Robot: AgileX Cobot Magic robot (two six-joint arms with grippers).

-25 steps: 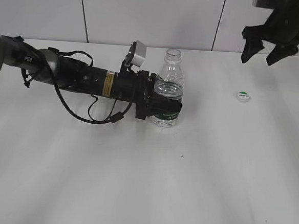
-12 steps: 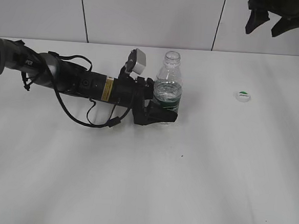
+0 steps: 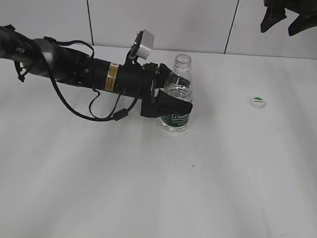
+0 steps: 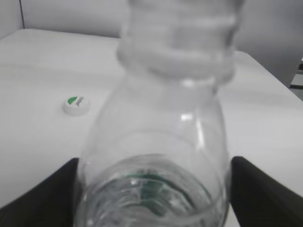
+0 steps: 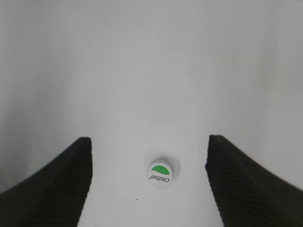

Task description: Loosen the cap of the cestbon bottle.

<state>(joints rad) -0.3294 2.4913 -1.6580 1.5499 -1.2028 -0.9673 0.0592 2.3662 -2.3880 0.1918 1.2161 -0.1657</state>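
Table [image 3: 142, 194]: white, flat top, backed by a pale panelled wall [image 3: 155, 15] with dark vertical seams.

Left arm [image 3: 69, 69]: black, cabled, stretched level above the table from the left edge toward the middle; a small grey camera block [image 3: 146, 43] sits on its wrist.

Left gripper [image 3: 177, 105]: at the bottle's body, one black finger on either side. In the left wrist view the fingers [image 4: 38, 194] stand just outside the bottle's walls; whether they touch it cannot be told.

Right gripper [image 3: 288, 19]: high at the upper right corner, well above the table, fingers spread wide, holding nothing. Its wrist view looks straight down on the cap between the two fingertips.

Bottle [image 3: 178, 96]: clear plastic, upright near the table's middle, dark green label around the lower body, neck uncovered with bare threads showing, water in the lower part.

Cap [image 3: 258, 102]: small, round, white with a green mark, lying flat on the table well to the right of the bottle, apart from both grippers.
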